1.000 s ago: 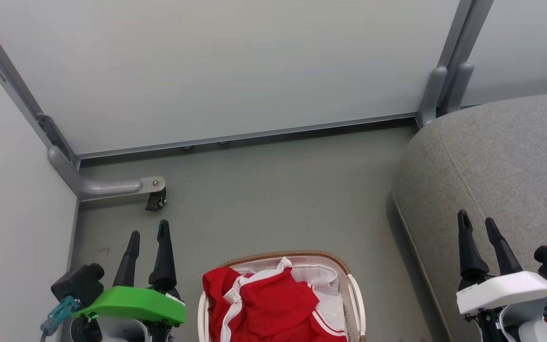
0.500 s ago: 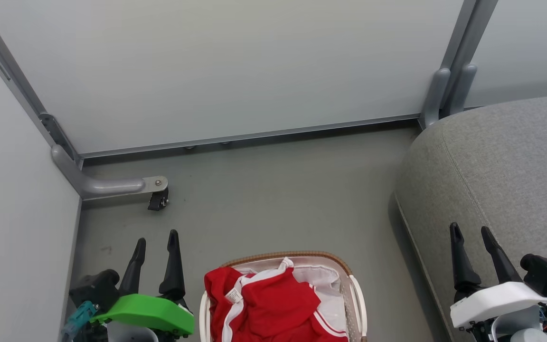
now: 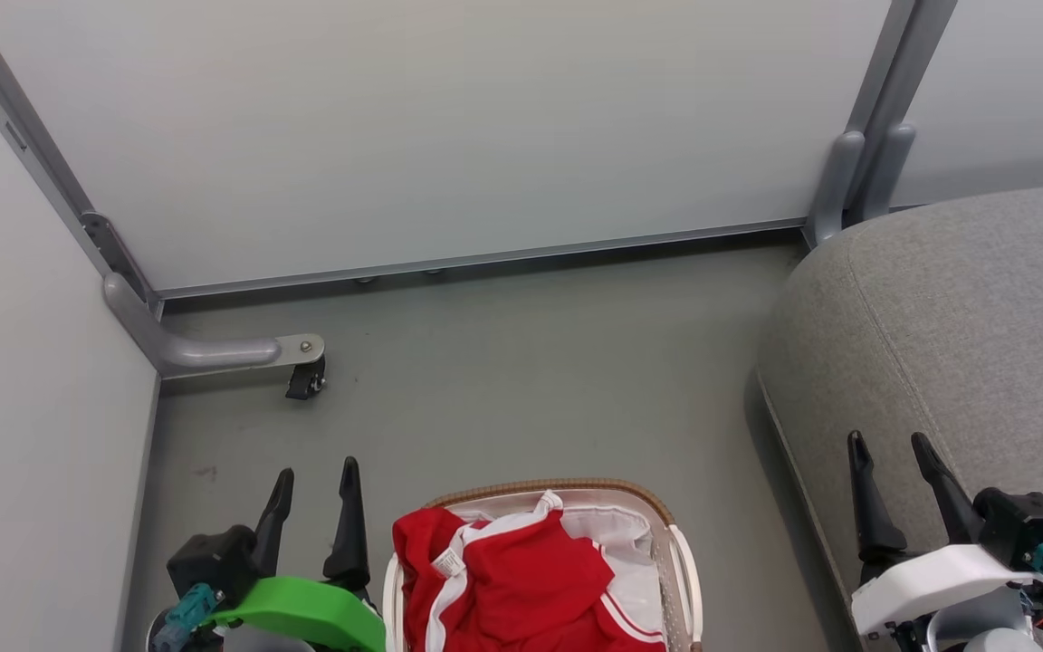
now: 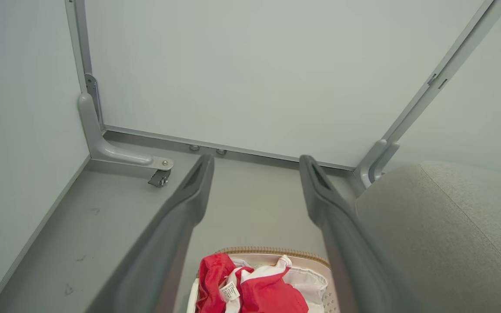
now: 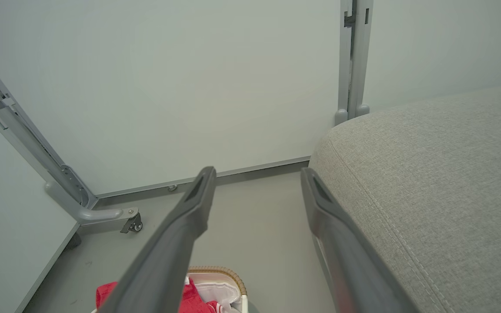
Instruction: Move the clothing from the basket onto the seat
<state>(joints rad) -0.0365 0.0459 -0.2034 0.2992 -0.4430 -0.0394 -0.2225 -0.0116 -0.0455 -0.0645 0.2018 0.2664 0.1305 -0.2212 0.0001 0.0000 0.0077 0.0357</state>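
The bright red fabric clothing with white trim [image 3: 521,580] is lying heaped in the small oval white plastic basket with the brown woven-look rim [image 3: 567,486], one fold draping over the left lip, a small white label facing up; the basket is standing on the grey floor [image 3: 531,362], low in the head view, between the two arms. All the red I can see is in that basket, so by my reading the job is at its first step, the reach for a garment; the large rounded grey upholstered seat [image 3: 965,335] is waiting off to the right.

The left gripper [image 3: 317,467] is hanging just beside the basket's left side, fingers parted to their full gap and holding nothing; the right gripper [image 3: 888,438] is hovering over the seat's near edge, likewise parted and empty (neither is touching cloth).

The next move, I judge, is calling for one gripper to swing in over the heap, dip inside the rim and pinch a fold of red, not the white liner [image 3: 617,530] beneath. Room is looking generous: open floor is stretching ahead to the pale wall panel [image 3: 440,136]; the seat's rounded edge is sitting near the basket's right side with a strip of floor between; the one snag on the left is the small black caster [image 3: 306,385] under its grey bracket, well apart from the basket.
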